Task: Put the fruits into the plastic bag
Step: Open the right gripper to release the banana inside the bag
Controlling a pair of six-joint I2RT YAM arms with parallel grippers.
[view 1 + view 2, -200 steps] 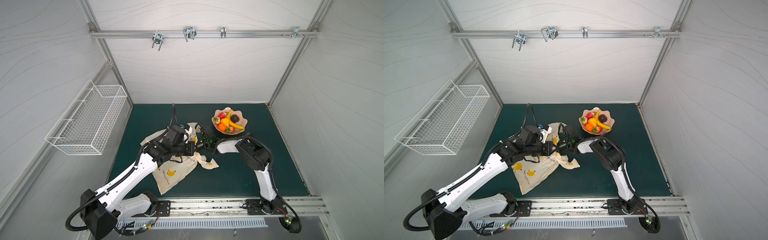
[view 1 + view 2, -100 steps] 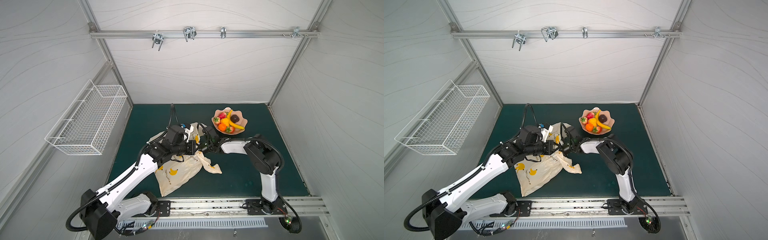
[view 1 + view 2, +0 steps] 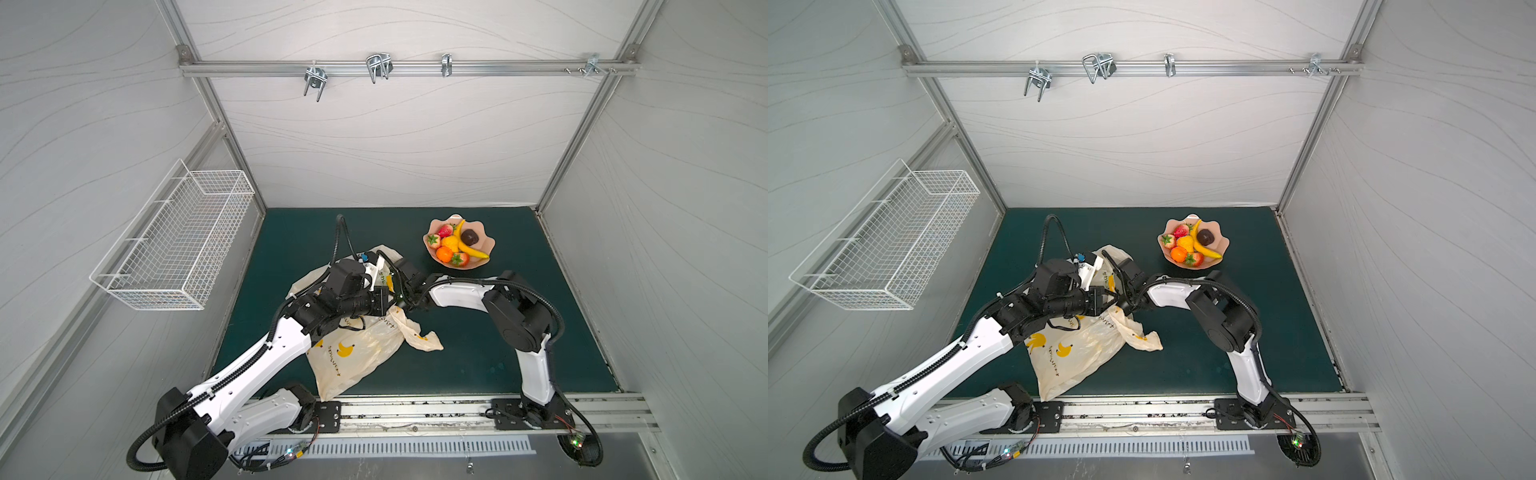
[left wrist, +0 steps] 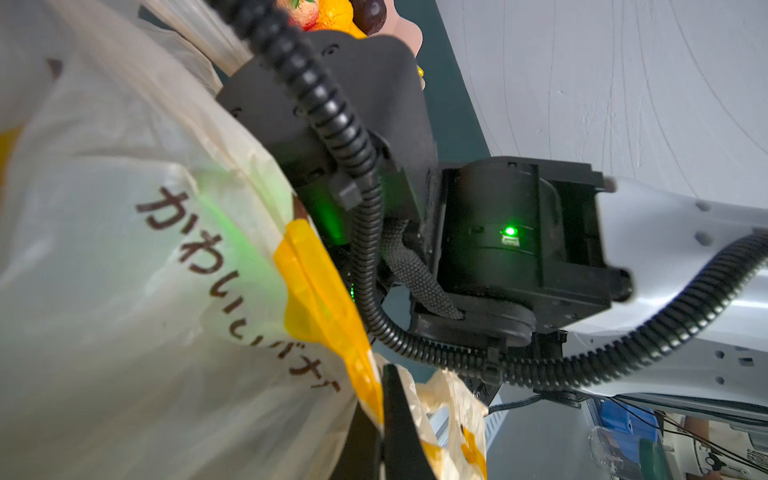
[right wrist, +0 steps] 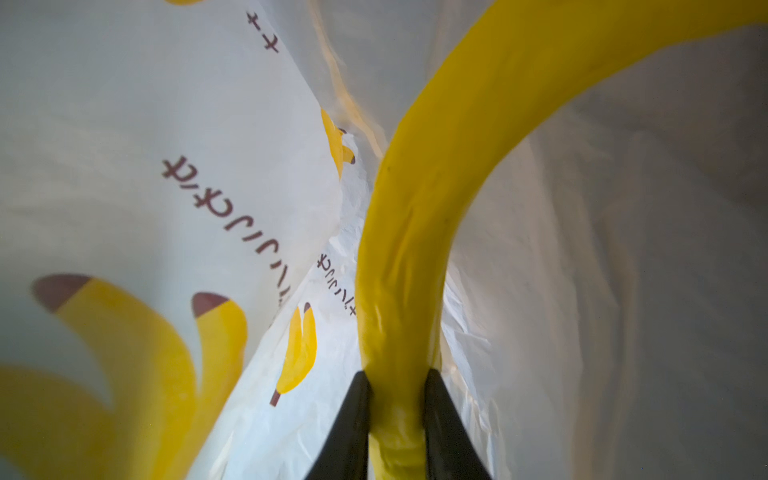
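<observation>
The plastic bag (image 3: 353, 357) lies crumpled near the front of the green worktop (image 3: 478, 353). The left gripper (image 4: 388, 374) is pinched tight on its edge. The right gripper (image 5: 397, 374) clamps narrowly on a yellow banana inside the bag. Farther back, the fruits (image 3: 451, 243) sit in a pink dish (image 3: 487, 243).

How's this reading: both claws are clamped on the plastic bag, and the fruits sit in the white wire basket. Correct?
Wrong on two points. The fruits sit in the pink dish, not the wire basket, as both top views show. And only the left claw is clamped on the plastic bag; the right claw holds a banana inside it.
</observation>
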